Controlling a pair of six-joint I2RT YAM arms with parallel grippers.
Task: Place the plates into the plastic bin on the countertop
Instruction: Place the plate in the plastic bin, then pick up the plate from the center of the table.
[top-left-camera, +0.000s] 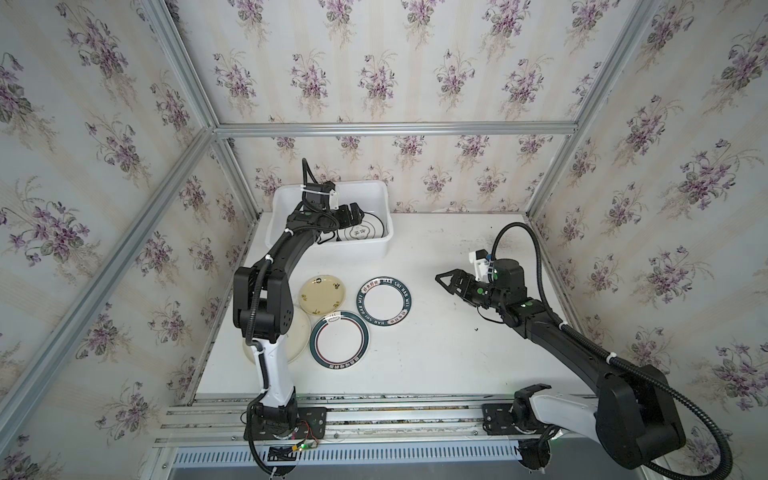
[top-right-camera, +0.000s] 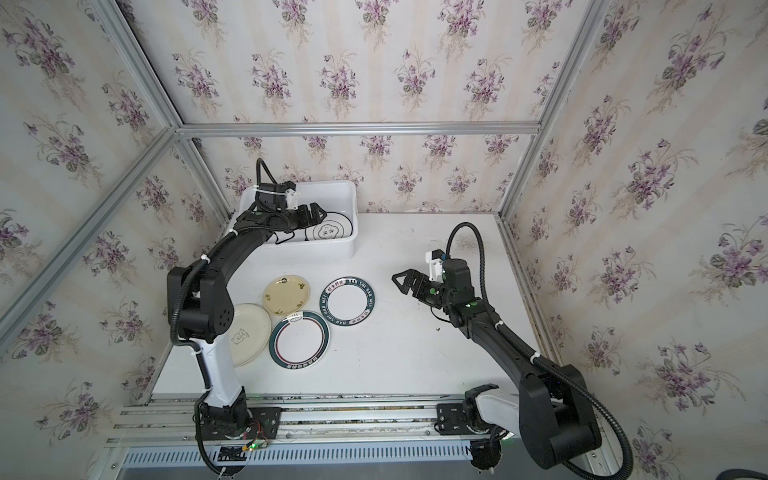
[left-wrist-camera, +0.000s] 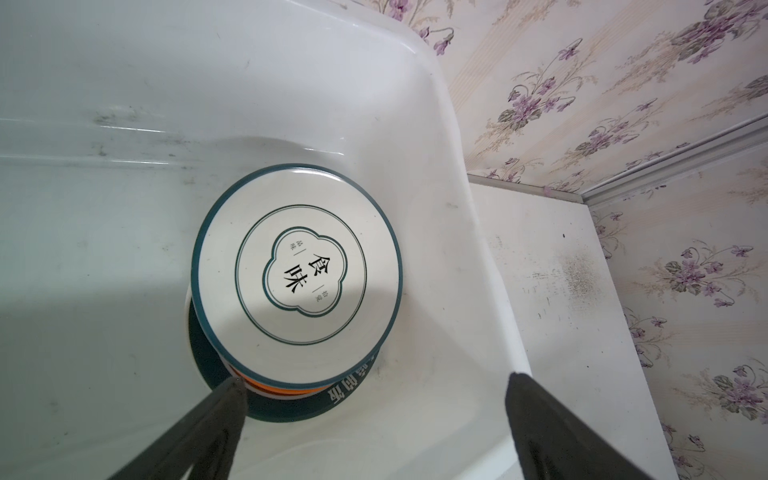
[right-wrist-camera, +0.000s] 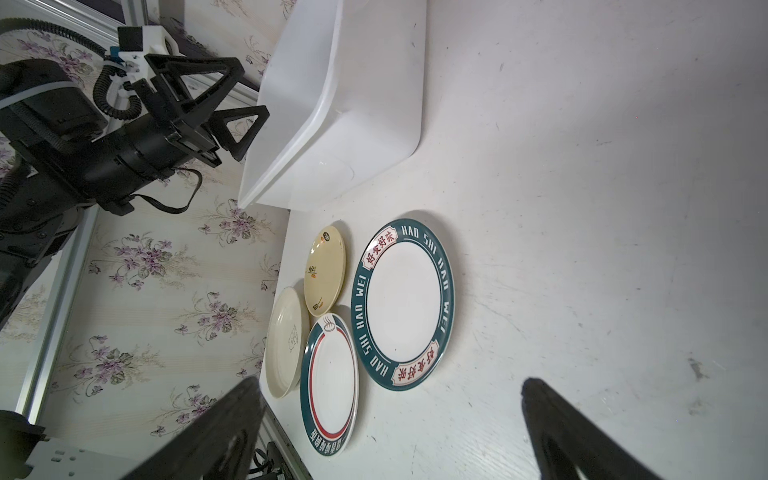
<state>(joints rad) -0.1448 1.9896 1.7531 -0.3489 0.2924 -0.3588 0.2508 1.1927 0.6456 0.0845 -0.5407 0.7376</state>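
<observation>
A stack of plates (left-wrist-camera: 297, 270) lay in the plastic bin (top-left-camera: 361, 199) at the far left corner of the countertop (top-left-camera: 436, 345); four more plates (top-left-camera: 384, 300) lay clustered before it, towards the left side.

Soft, even light fills both top views, leaving the white worktop (top-left-camera: 436, 332) bright with only faint shadows. The floral wallpaper (top-left-camera: 374, 62) stretches toward the edges under a wide lens. In the left wrist view, glare streaks the plastic bin (left-wrist-camera: 124, 133) wall and shade covers part of the top plate (left-wrist-camera: 297, 266), its lettering crisp. The fingers (left-wrist-camera: 540, 424) of the left gripper (left-wrist-camera: 374, 378) blur up close, as do the right gripper (right-wrist-camera: 390, 380) fingers (right-wrist-camera: 573, 436), before a sharp lettered plate (right-wrist-camera: 403, 303).
</observation>
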